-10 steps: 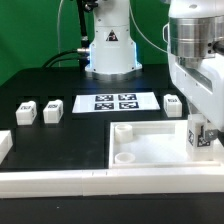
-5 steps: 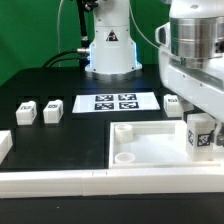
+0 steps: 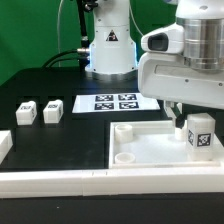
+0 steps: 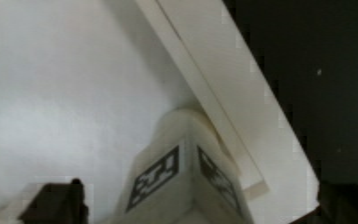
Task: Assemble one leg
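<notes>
Small white rectangular tagged leg (image 3: 200, 135): upright inside large white square tray (image 3: 150, 152), right corner. Gripper (image 3: 178, 118): fingers wide open.

My own pincer (image 3: 178, 110) mostly hides behind my wrist housing, but my fingers stand wide open. In the wrist view two dark fingertips show, cut by the picture's edge. The leg (image 4: 179, 170) there is blurred and cropped, its tag unreadable. At the exterior view's right edge the tray (image 3: 150, 160) runs out of frame.
</notes>
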Robot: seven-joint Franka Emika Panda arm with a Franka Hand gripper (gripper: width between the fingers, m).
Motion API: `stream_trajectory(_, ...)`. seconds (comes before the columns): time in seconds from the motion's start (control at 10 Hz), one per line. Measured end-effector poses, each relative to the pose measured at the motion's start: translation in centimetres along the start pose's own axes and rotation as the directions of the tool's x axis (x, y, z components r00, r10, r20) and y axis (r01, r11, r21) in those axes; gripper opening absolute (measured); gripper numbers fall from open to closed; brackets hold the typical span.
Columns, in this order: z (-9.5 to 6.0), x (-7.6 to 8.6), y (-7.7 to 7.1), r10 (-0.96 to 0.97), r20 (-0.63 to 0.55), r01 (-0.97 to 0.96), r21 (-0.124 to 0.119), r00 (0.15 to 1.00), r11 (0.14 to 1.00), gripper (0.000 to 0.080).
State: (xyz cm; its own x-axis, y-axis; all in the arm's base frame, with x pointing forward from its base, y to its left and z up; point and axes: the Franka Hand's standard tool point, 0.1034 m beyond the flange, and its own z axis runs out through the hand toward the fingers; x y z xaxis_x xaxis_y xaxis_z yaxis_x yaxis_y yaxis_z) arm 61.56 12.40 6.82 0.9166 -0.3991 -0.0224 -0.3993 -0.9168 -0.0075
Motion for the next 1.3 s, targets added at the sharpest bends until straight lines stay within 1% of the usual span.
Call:
stream_trajectory(0.1,-0.05,0.05,0.0,-0.143,-0.005,0.143,-0.011,0.99,0.99,0.0649)
stream_trajectory(0.3,-0.31,0.0,0.11,-0.314,0.024,0.315,-0.022,0.949,0.949,0.0649)
stream_trajectory(0.4,-0.63,0.15,0.19,-0.441,0.041,0.442,-0.031,0.897,0.896,0.0649)
stream_trajectory(0.5,-0.84,0.34,0.11,-0.541,0.04,0.542,-0.029,0.84,0.84,0.0649)
stream_trajectory(0.7,-0.76,0.31,0.16,-0.54,0.04,0.541,-0.029,0.841,0.84,0.0649)
stream_trajectory(0.8,-0.76,0.32,0.16,-0.54,0.04,0.541,-0.029,0.841,0.84,0.0557)
stream_trajectory(0.9,-0.76,0.32,0.17,-0.54,0.04,0.541,-0.029,0.841,0.84,0.0423)
stream_trajectory(1.0,-0.76,0.33,0.18,-0.54,0.04,0.541,-0.029,0.841,0.841,0.0423)
stream_trajectory(1.1,-0.76,0.39,0.27,-0.539,0.04,0.54,-0.029,0.842,0.841,0.0291)
stream_trajectory(1.3,-0.76,0.39,0.27,-0.537,0.04,0.538,-0.029,0.843,0.842,0.0291)
